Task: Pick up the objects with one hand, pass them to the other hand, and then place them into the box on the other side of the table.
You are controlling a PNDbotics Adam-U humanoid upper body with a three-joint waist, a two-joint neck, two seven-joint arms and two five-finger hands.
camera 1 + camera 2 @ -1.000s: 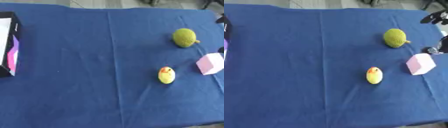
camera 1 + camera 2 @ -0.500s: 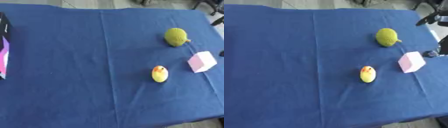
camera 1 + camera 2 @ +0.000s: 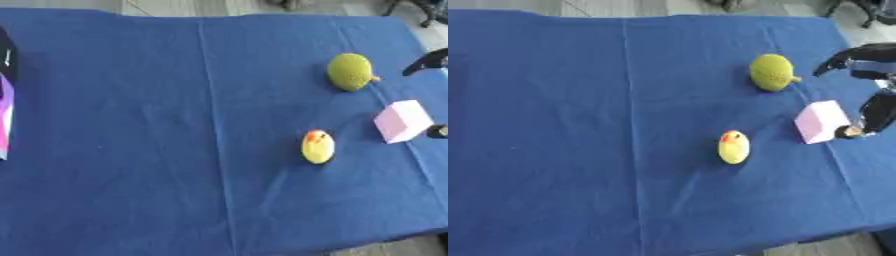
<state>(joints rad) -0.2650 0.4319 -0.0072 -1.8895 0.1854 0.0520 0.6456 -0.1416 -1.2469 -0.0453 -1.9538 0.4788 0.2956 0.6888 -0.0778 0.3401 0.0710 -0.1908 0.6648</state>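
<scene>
Three small things sit right of centre on the blue tabletop [image 3: 579, 125]: a green ball [image 3: 772, 72], a light, stiff-looking pink block [image 3: 822, 121] best pinched across flat sides, and a yellow duck [image 3: 733, 147]. Beside the block, right hand [image 3: 875, 111] fingers relaxed, grasping nothing.

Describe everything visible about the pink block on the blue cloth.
The pale pink cube-shaped block looks matte and plain, with a lighter top face and slightly darker sides. It rests on the blue tablecloth near the table's right edge, turned askew to that edge. The robot's right hand is beside it, one dark fingertip at or near its right lower corner; contact cannot be confirmed. The yellow toys lie apart from it.
</scene>
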